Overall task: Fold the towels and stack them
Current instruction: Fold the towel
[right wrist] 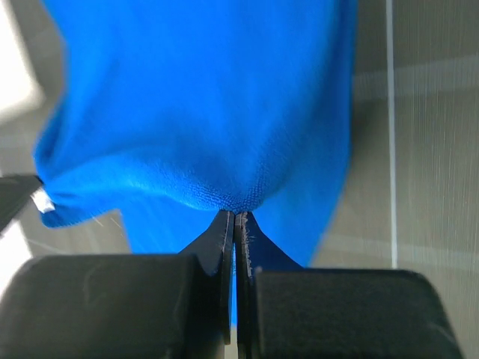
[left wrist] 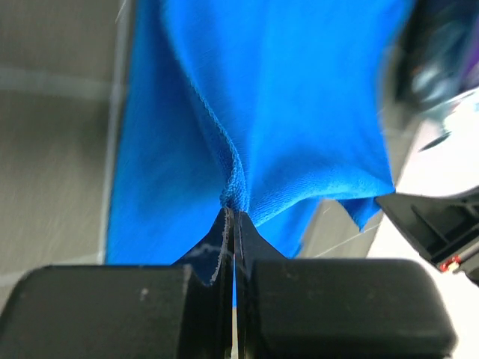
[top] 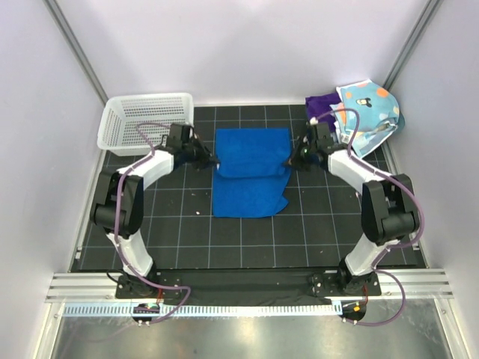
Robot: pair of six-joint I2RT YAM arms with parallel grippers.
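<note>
The left gripper (left wrist: 230, 213) and right gripper (right wrist: 234, 217) are each pinching a side edge of the blue towel (top: 251, 168). Soft and light, it is drooping beyond the jaws, so edge holds seem best.

Bright, even light; blurred wrist backgrounds.

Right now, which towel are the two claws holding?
The royal blue towel, the left gripper and right gripper pinching opposite edges. The purple towel and polka-dot towel lie bunched at the far right, untouched.
</note>
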